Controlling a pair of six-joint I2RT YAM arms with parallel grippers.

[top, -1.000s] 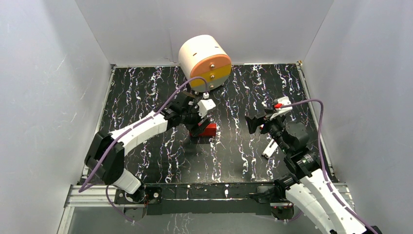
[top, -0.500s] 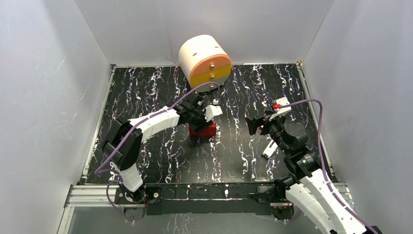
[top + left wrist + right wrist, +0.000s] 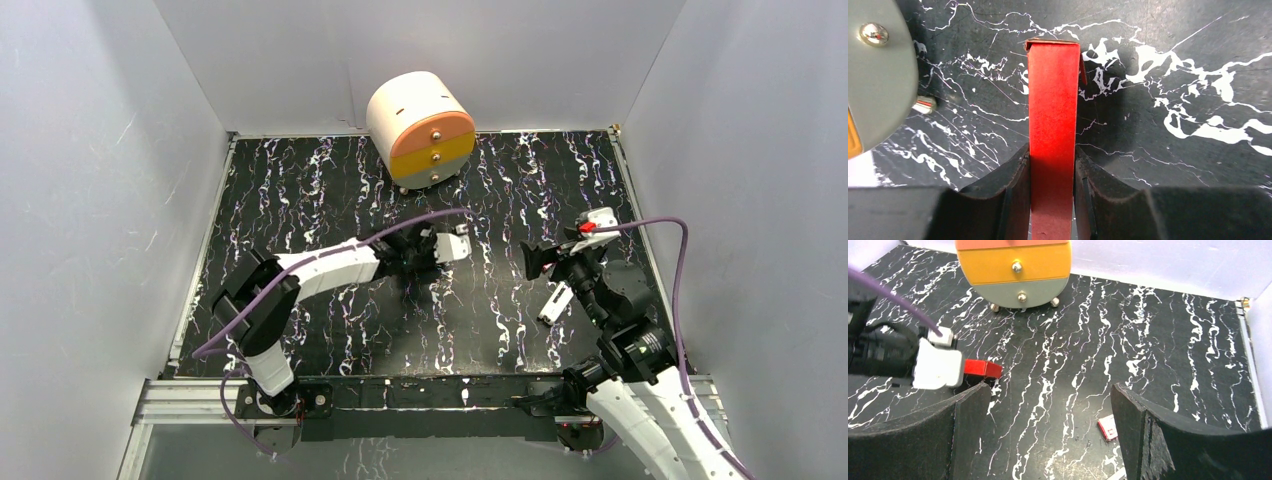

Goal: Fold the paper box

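A black, white-veined table (image 3: 300,200) carries a round drawer unit (image 3: 420,128) with orange, yellow and grey drawer fronts, standing at the far edge. Straight in front of the drawer unit, toward the arm bases, the left gripper (image 3: 1052,167) is drawn in narrow on the paper box (image 3: 1053,100). Its dark fingers (image 3: 1003,195) press on two opposite sides of the red card, which juts out beyond the tips. Whether the box touches the table cannot be told. In front and to the right of the drawer unit, the right gripper (image 3: 1048,392) hangs spread wide, holding nothing. Farther front-right of the drawer unit lies a tiny red-and-white packet (image 3: 1107,427).
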